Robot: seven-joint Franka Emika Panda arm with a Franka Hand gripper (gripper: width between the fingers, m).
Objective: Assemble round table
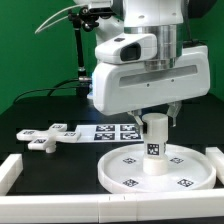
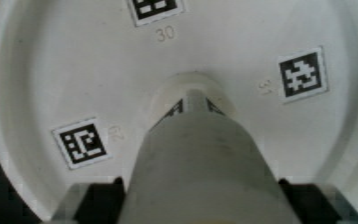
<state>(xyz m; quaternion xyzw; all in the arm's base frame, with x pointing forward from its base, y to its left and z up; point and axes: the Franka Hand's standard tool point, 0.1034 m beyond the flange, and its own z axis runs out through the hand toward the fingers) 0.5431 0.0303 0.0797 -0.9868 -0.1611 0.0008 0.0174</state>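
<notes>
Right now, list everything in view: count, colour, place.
round disc: one, white with black-and-white tags, flat on the table, toward the exterior view's right.
leg: one, white, tagged, upright at the disc's middle.
cross-shaped base: one, white, tagged, flat at the exterior view's left, apart from the disc.
marker board: one, white with black tags, behind the disc.
border blocks: several, white, along the table's edges.
table: one, black.
backdrop: one, green, behind.
arm: one, white, above the disc.
jaws: one pair, dark, closed on the leg's top, gripping it.
</notes>
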